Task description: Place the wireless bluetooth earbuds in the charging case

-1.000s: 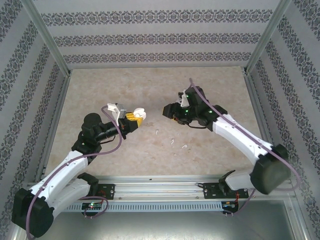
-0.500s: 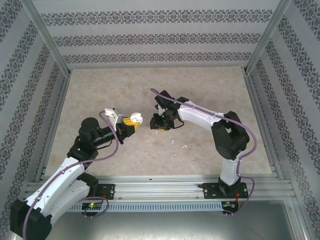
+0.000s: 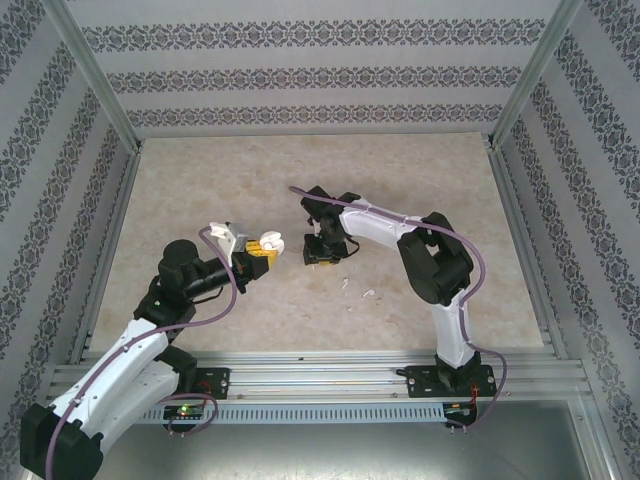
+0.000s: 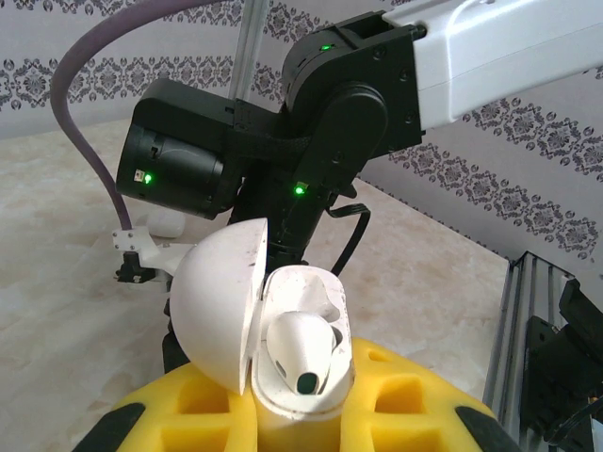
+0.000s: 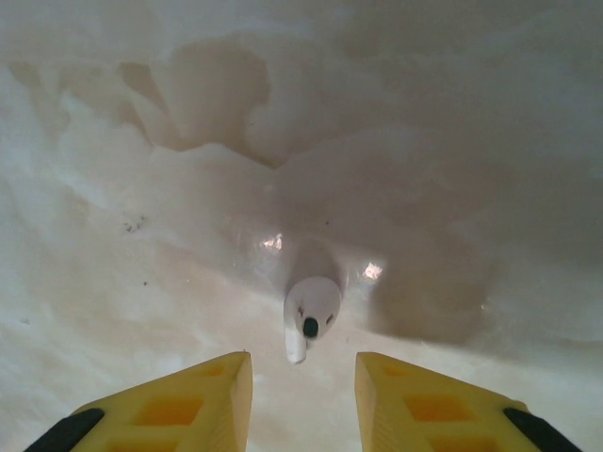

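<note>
My left gripper is shut on the white charging case and holds it above the table, lid open. In the left wrist view the case sits between the yellow fingers, with one earbud seated in a socket. My right gripper points down at the table just right of the case. Its yellow fingers stand open on either side of a white earbud that lies on the table, not touching it. Two more earbuds lie nearby.
The right arm's black wrist hangs close behind the held case. A metal frame and patterned walls enclose the beige tabletop. A rail runs along the near edge.
The right arm swung left and dropped toward the table beside the case, and its jaws narrowed. The left arm drew back slightly, still holding the case.
</note>
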`<action>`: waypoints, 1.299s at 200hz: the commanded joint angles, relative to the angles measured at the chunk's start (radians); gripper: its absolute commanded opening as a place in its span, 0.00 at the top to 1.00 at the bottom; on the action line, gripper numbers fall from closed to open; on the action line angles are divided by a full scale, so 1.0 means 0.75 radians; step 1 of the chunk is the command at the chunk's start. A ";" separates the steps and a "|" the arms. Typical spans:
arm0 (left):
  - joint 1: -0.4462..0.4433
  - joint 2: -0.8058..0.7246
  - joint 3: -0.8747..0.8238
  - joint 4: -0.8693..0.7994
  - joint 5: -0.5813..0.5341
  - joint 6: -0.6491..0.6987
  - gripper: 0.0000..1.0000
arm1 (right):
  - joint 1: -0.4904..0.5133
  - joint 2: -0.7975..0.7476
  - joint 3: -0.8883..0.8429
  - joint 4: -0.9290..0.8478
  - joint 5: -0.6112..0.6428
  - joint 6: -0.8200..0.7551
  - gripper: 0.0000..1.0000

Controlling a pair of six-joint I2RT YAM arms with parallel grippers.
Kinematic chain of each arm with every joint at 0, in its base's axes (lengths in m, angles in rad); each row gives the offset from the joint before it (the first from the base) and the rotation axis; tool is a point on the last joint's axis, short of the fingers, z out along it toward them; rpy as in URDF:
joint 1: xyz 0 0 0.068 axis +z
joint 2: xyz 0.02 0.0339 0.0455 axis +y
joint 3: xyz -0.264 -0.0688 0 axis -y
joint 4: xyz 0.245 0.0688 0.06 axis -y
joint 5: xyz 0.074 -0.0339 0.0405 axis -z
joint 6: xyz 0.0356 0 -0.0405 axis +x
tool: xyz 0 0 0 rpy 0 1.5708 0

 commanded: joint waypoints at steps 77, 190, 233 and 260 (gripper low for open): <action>0.001 -0.008 -0.023 0.028 -0.008 -0.011 0.92 | 0.007 0.137 0.128 -0.076 0.057 -0.075 0.75; 0.000 0.001 -0.001 0.057 -0.002 -0.022 0.92 | 0.005 -0.273 -0.159 0.162 0.115 -0.075 0.89; 0.000 0.027 0.008 0.148 0.010 -0.074 0.92 | 0.012 -0.613 -0.327 0.428 0.115 -0.062 0.91; 0.001 0.062 0.038 0.179 0.014 -0.088 0.92 | 0.033 -0.807 -0.416 0.611 0.122 -0.052 0.91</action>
